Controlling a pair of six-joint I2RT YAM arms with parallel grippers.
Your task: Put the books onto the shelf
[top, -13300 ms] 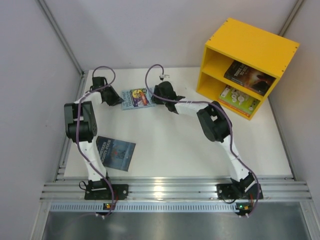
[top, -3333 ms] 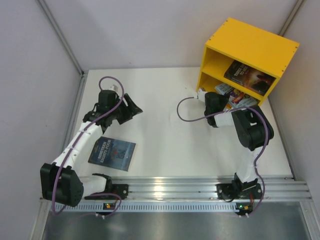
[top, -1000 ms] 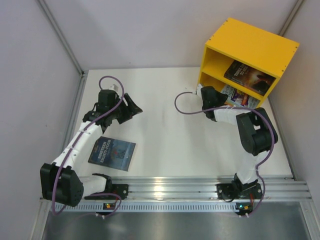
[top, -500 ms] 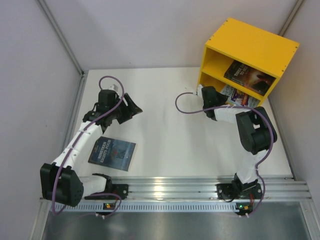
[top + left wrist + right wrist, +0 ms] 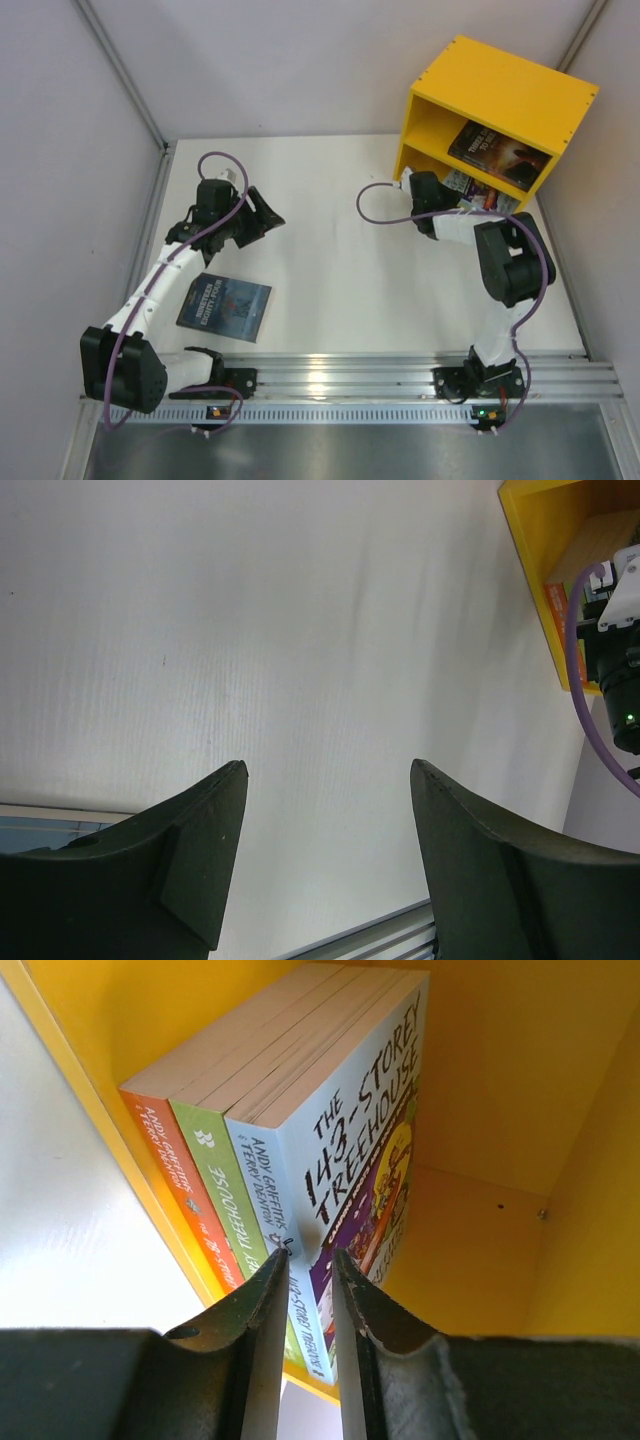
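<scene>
Top view. Yellow shelf (image 5: pixel 500 90) at the far right of the surface (image 5: pixel 340 300), open front turned toward the arms. In its upper compartment, a dark book with a reddish glow (image 5: pixel 498 152). In the lower, more books, partly masked by the right pincer (image 5: pixel 437 195) reaching into that opening. Left to do: one blue-grey book (image 5: pixel 225 307) flat on the surface near the left arm's base, well apart from the shelf. Left pincer (image 5: pixel 268 215) poised beyond it. Judged close to done, with only that one book unshelved.

Left wrist view. Jaws spread wide, nothing between, bare surface beneath. Shelf corner and a purple cable (image 5: pixel 580 660) cut off at the right edge. Blue-grey book partly in frame at the lower left.

Right wrist view. Pressed together in the lower compartment, spines outward: orange-red book (image 5: pixel 175 1175), lime green book (image 5: pixel 225 1180), light blue book (image 5: pixel 360 1140). Jaws nearly together, slim gap, tips at the light blue spine. Nipping it or merely pressing: cannot tell. Stacked or standing: unclear from this angle.
</scene>
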